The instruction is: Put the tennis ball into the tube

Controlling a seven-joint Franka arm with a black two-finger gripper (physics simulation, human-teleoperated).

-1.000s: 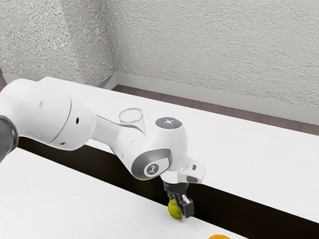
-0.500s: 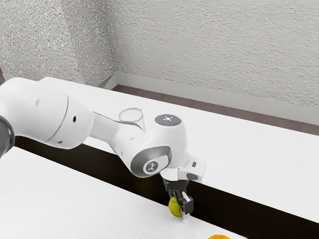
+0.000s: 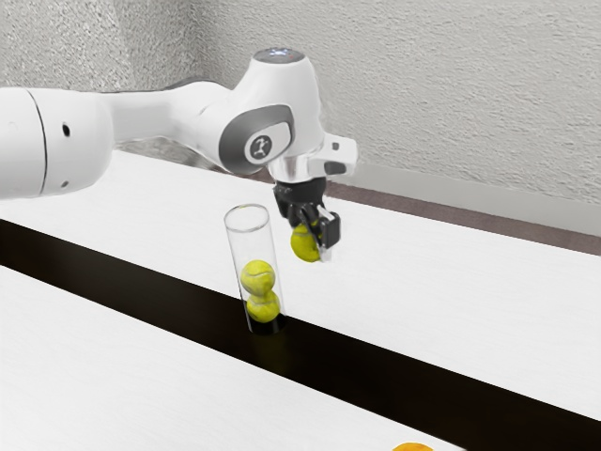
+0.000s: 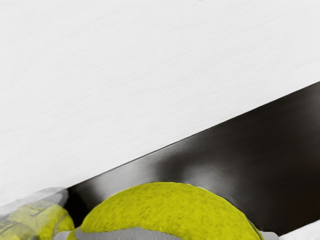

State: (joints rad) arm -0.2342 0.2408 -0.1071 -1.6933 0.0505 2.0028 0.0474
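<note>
My gripper (image 3: 314,233) is raised in the exterior view, shut on a yellow-green tennis ball (image 3: 303,243). The held ball (image 4: 167,212) looms at the wrist view's lower edge. A clear, open-topped tube (image 3: 236,242) stands upright on the dark strip, to the exterior view's left of the held ball. Two tennis balls (image 3: 258,277) are stacked inside it. The held ball is apart from the tube, a little below the height of its rim. In the wrist view the tube's balls (image 4: 37,222) appear beside the held one.
A dark strip (image 3: 376,376) crosses the white table (image 3: 451,282). Part of an orange object (image 3: 413,447) shows at the exterior view's lower edge. A textured wall (image 3: 451,94) rises behind the table.
My hand has lifted the tennis ball well up from the near white surface and moved slightly toward the exterior view's left. The arm has uncovered the tube and its two balls.
</note>
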